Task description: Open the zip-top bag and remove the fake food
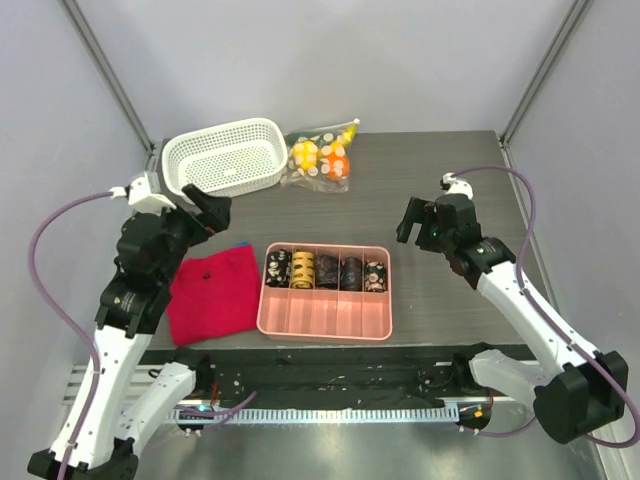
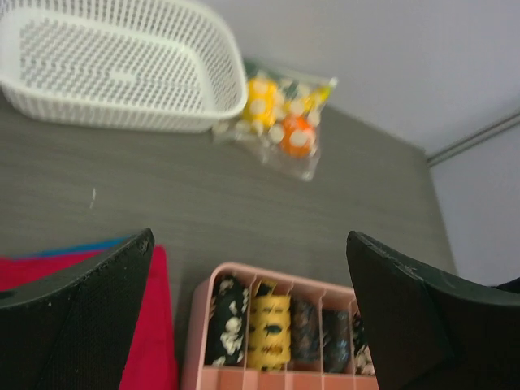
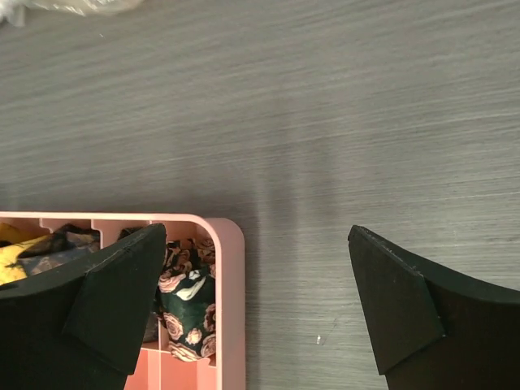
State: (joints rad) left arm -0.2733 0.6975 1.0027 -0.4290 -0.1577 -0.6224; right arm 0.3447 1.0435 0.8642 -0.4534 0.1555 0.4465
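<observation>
Spotted zip-top bag (image 1: 322, 142), fake food (image 1: 335, 166) inside, just right of white basket (image 1: 240, 186). Noted both arms' jaws wide open, empty, well short of basket. Risked pinching food through floppy film, dragging bag unopened.

A white lattice basket (image 1: 225, 155) sits at the worktop's (image 1: 400, 170) far edge. Nearer, a red cloth (image 1: 213, 293) lies just beside a pink tray (image 1: 325, 318) holding patterned cylinders (image 1: 325, 270).

You get soft, even light in the top view, with only faint shadows on the table (image 1: 450, 180) and a dull sheen on the metal rail (image 1: 350, 450) at the near edge. Your left wrist view is blurred: the white basket (image 2: 106, 65) and the zip-top bag (image 2: 280, 122) look smeared. Your right wrist view shows the table grain sharper.
</observation>
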